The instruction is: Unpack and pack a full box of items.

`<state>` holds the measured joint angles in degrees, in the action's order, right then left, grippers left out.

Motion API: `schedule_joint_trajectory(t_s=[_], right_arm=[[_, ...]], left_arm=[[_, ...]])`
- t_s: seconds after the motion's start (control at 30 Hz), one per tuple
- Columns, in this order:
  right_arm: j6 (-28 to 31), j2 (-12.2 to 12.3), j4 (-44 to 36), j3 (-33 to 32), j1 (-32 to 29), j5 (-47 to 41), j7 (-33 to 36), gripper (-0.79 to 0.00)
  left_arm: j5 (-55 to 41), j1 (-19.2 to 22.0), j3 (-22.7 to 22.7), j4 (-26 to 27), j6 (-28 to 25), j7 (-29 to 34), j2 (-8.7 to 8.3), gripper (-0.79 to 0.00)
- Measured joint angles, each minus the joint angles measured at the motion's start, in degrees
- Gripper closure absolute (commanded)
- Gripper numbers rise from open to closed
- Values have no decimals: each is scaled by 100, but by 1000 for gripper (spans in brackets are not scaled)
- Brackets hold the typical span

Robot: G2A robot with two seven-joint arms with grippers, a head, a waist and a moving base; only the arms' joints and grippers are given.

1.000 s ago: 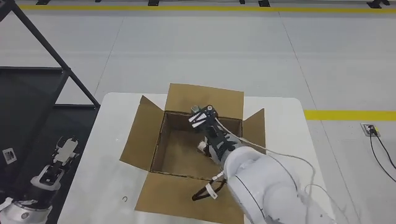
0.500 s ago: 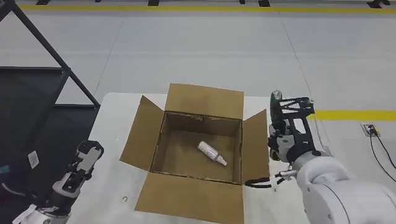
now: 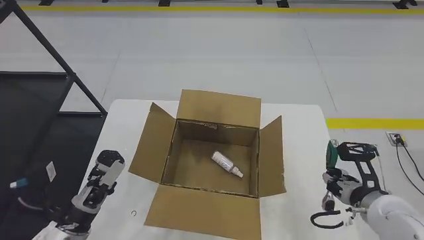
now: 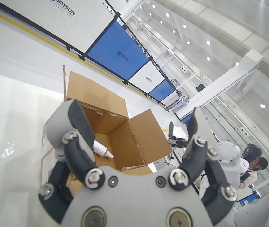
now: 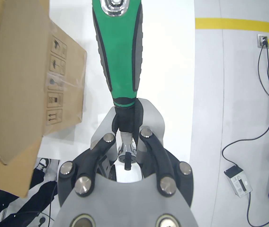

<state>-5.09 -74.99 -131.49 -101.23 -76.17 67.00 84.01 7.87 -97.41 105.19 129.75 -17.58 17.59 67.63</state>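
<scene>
An open cardboard box [image 3: 205, 167] stands mid-table with all flaps spread, and a small white bottle [image 3: 226, 163] lies on its floor. My right gripper [image 3: 334, 172] hangs by the table's right edge, well clear of the box's right flap [image 5: 30, 72]. It is shut on a green-handled tool [image 5: 118, 48] with a chrome forked end; the tool [image 3: 333, 150] points away from me. My left gripper [image 3: 108, 164] is over the table's left part, open and holding nothing. In its wrist view the left gripper [image 4: 134, 124] faces the box [image 4: 115, 119] and the bottle [image 4: 102, 151].
White table [image 3: 301, 140] has bare strips left and right of the box. A black metal frame [image 3: 59, 101] stands beside the table's left side. On the floor to the right lie a cable and a power adapter [image 5: 238, 183].
My right gripper lifted the green-handled tool out of the box and carried it right, past the flap, to the table's right edge. My left gripper drifted further over the table.
</scene>
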Motion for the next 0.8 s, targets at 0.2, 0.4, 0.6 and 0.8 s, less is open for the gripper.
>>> schedule_joint_trajectory(t_s=[0.2,0.4,0.6,0.8], right_arm=[[780,49,1349,3,97,-475,-916,0],[540,85,2491,306,841,-229,-1178,0],[453,90,2724,365,1037,-189,-1122,0],[443,89,2764,425,996,-159,-1230,0]], left_arm=[[109,-2,-77,52,60,-129,10,-785],[123,0,-91,51,68,-135,11,-785],[122,0,-90,51,67,-134,11,-785],[122,0,-90,51,67,-134,11,-785]])
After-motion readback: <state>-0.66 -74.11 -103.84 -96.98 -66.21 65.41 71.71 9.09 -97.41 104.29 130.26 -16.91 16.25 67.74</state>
